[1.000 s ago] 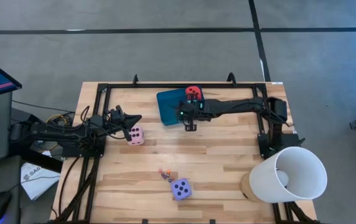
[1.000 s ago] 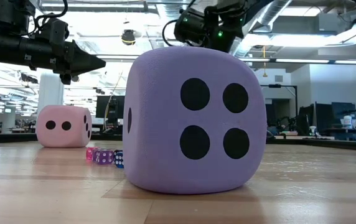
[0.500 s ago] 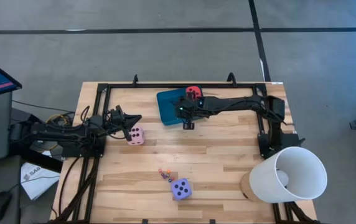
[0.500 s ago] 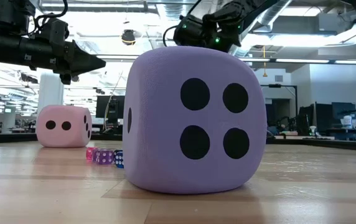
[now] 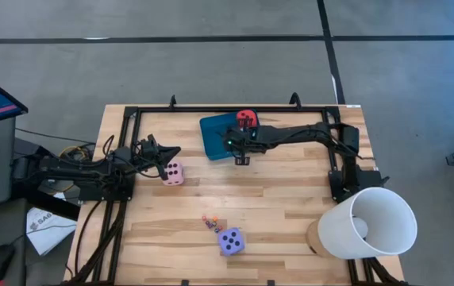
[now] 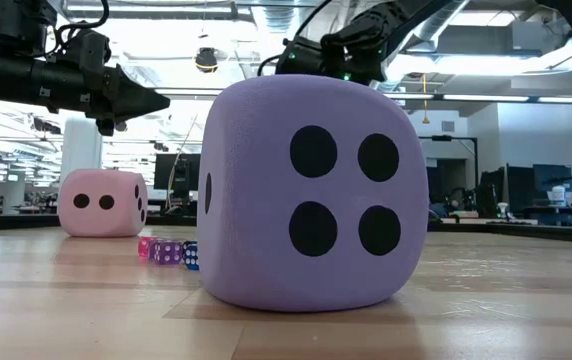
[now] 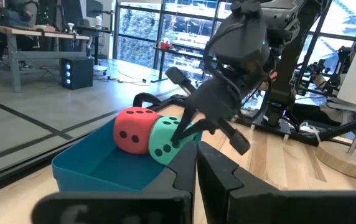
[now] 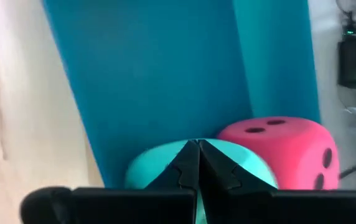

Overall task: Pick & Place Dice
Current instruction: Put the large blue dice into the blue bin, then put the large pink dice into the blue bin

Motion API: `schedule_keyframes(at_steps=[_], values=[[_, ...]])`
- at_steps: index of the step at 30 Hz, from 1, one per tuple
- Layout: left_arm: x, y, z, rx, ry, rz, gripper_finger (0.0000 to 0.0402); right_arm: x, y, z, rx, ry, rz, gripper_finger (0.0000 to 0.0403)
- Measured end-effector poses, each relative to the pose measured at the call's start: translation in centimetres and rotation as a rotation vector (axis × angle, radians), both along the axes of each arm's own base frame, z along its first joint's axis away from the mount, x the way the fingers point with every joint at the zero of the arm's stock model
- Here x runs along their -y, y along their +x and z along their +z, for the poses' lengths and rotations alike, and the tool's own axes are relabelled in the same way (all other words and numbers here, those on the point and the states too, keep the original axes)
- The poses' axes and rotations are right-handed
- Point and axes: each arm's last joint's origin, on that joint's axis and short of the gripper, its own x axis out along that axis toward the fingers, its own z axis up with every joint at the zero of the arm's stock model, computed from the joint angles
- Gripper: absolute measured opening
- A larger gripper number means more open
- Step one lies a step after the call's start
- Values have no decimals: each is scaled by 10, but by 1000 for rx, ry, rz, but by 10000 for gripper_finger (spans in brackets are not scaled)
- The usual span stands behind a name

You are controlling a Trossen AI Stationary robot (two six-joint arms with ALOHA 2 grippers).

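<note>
A: At the left of the high view, the left claw is closed on nothing, just above the pink die on the desk. If it goes down like this, it may push the die away.

B: And the purple die at lower centre?

A: Untouched, tiny dice beside it. In the upper centre, the right claw is closed and empty over the tray, where the turquoise die and red die lie. It could knock them.
</note>
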Motion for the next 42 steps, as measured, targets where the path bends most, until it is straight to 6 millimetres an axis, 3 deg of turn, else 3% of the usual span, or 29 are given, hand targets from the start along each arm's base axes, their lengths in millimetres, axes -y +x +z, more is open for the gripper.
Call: schedule_keyframes(at_steps=[9, 13, 19, 31, 36, 42], values=[[0, 0, 0, -1, 0, 0, 6, -7, 4, 6, 54, -10, -2, 0], [0, 0, 0, -1, 0, -1, 6, -26, 13, 34, 176, -29, 49, 0], [0, 0, 0, 0, 0, 0, 6, -52, 7, 68, 271, -30, 102, 0], [0, 0, 2, 18, 3, -2, 6, -82, -48, 139, 392, 20, 104, 0], [0, 0, 4, 45, 10, -8, 6, -90, -81, 143, 412, 52, 95, 0], [1, 2, -3, -61, 81, -44, 6, -94, -125, 138, 535, 101, 48, 0]])
